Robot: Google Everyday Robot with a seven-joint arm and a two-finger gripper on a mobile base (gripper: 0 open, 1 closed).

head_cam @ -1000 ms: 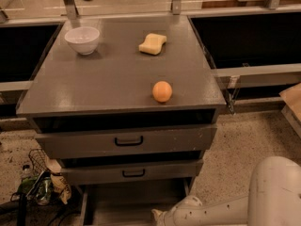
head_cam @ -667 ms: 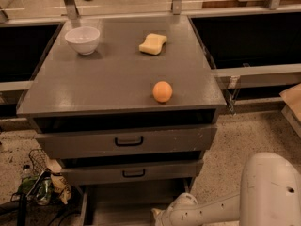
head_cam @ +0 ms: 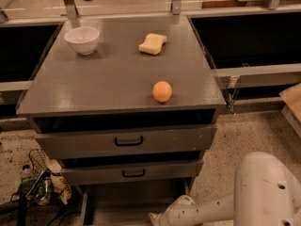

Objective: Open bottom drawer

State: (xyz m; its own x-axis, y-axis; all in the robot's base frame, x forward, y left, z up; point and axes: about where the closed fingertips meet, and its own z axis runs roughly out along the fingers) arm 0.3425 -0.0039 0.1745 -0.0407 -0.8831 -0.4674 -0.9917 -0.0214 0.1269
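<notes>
Low at the bottom edge of the view: the gripper [head_cam: 158, 218], on the end of the white arm [head_cam: 263, 192] reaching in from the right. Partly cut off by the edge. Cannot tell whether open, closed or gripping anything.

Just beside it, to the left and slightly above: the bottom drawer [head_cam: 127, 200], pulled out from the cabinet, bare grey inside in view, front out of sight. Cannot tell whether touching the gripper.

Directly above the gripper: the middle drawer [head_cam: 164, 171], with a small black loop handle [head_cam: 133, 173]. Higher still: the top drawer [head_cam: 178, 140], taller, with a wider black handle [head_cam: 129, 141].

Far above, on the grey cabinet top [head_cam: 103, 84]: an orange [head_cam: 162, 91] near the front edge, almost straight over the gripper; a yellow sponge [head_cam: 152, 44] further back; a white bowl [head_cam: 82, 40] back and off to the left.

Well to the left of the gripper, on the speckled floor [head_cam: 235, 135]: a wire basket [head_cam: 40, 160] and a heap of wrappers and cables [head_cam: 44, 187].
</notes>
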